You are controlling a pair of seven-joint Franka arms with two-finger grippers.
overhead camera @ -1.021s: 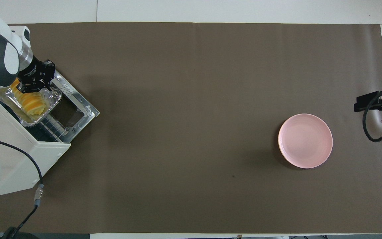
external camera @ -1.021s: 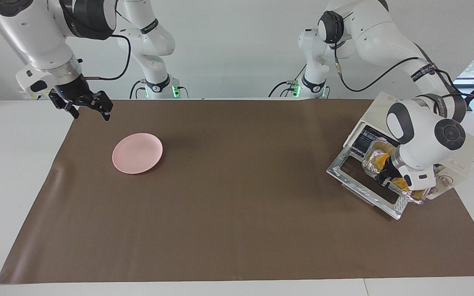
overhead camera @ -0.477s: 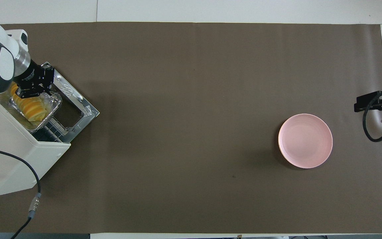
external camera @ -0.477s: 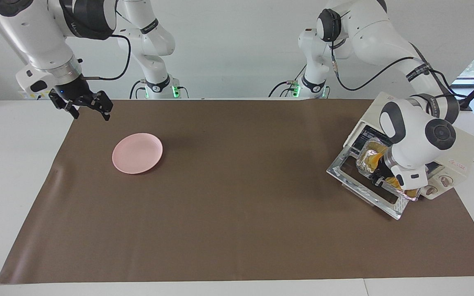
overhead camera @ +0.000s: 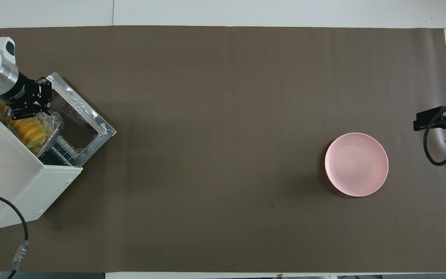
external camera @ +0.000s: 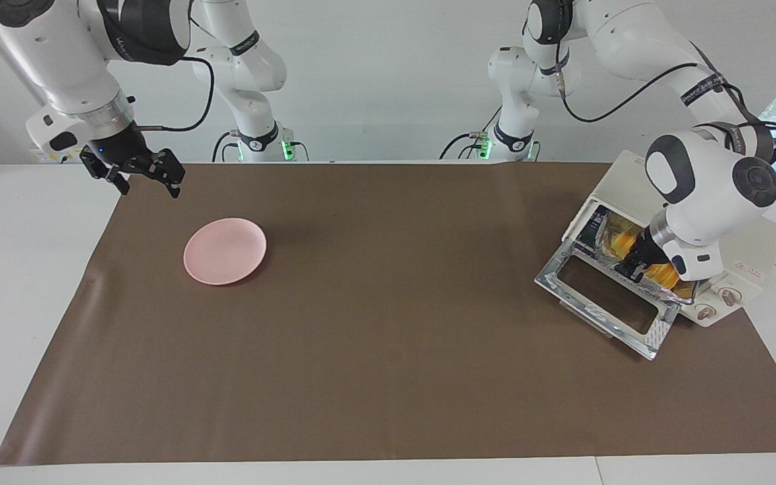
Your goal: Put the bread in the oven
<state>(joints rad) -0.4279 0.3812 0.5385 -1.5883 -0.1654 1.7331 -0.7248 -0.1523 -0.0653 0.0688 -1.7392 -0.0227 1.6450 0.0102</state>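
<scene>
While the left tool (external camera: pixel 632 271) stayed clamped on the foil tray (overhead camera: pixel 54 123) with the bread (overhead camera: pixel 29 131) half inside the oven (external camera: pixel 752 252), the tray could snag on the rack; the right tool (external camera: pixel 137 176) waited open above the bench, near the plate (external camera: pixel 225 250).

We are looking at a robotics lab, not a kitchen. Two white Franka arms (external camera: pixel 78 60) are bolted at one edge of a white surface (external camera: pixel 24 269), their bases lit green, with black cables (external camera: pixel 199 94) looping along them. A plain brown mat (external camera: pixel 388 323) covers the working area beneath a bare white wall (external camera: pixel 388 67). The only household things, a small toaster oven (external camera: pixel 738 249) and a pink plate (external camera: pixel 225 250), sit on it like test props.
</scene>
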